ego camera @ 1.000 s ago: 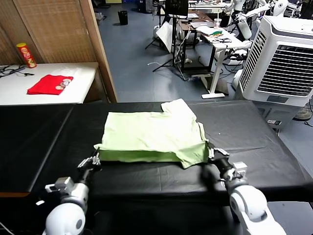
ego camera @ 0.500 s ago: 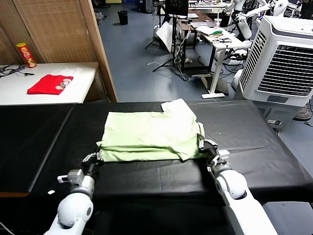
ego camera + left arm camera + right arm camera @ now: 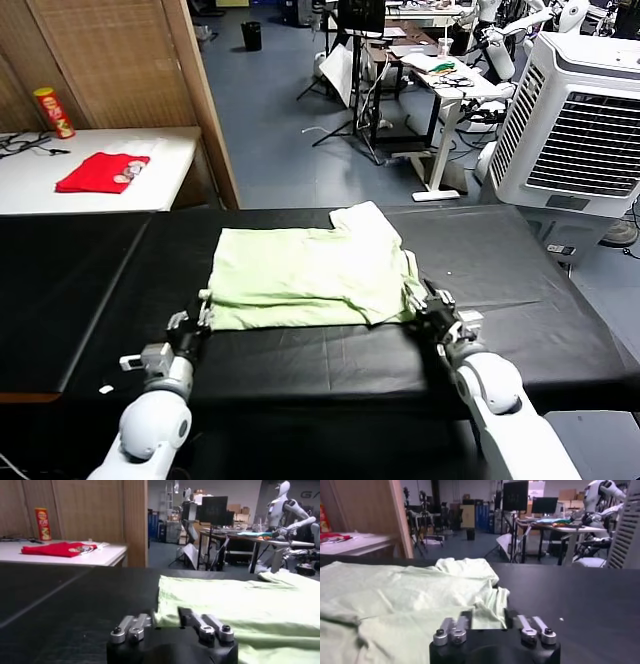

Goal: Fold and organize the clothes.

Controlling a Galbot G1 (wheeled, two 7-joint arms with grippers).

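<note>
Head view shows the shirt (image 3: pixel 305 275) lying partly folded mid-counter (image 3: pixel 520 300), left tool (image 3: pixel 197 315) and right tool (image 3: pixel 428 297) at its near corners. Both look released, fingers spread astride the hem. Clench on both layers together, I judge, then lift evenly.

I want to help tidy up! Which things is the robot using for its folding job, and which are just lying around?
For the job:
- pale green T-shirt on the black table
- left gripper, open at its near corner
- right gripper, open at the other corner

Just lying around:
- red garment
- red can
- white cooler
</note>
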